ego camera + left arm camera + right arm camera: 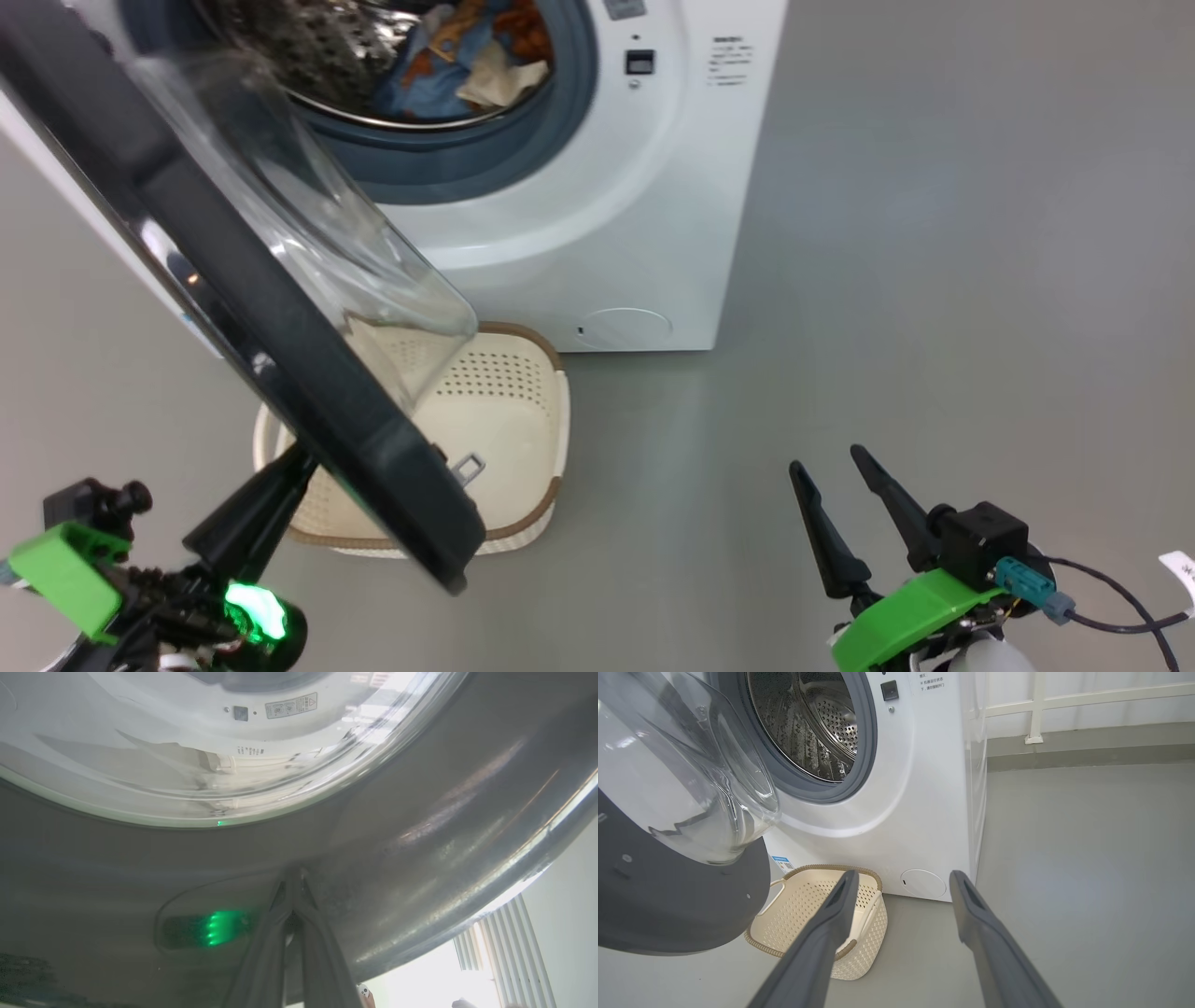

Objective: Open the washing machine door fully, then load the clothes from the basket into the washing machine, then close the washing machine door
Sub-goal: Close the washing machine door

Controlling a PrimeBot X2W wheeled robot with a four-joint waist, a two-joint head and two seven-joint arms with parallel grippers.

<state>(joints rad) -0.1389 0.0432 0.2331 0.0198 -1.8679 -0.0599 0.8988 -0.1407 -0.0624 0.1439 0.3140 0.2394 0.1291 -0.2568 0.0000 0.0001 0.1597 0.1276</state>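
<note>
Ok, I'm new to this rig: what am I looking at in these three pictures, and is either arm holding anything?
The top picture looks down from the robot's head; the other two look along each arm's fingers. In front stands the washing machine with its door swung open. The clothes already lie in the drum, and the basket sits on the floor below, looking empty where it shows. The left gripper has its fingers shut together, tips against the door's black outer rim, gripping nothing. The right gripper hangs open and empty off to the right, fingers spread, facing the machine and basket.
</note>
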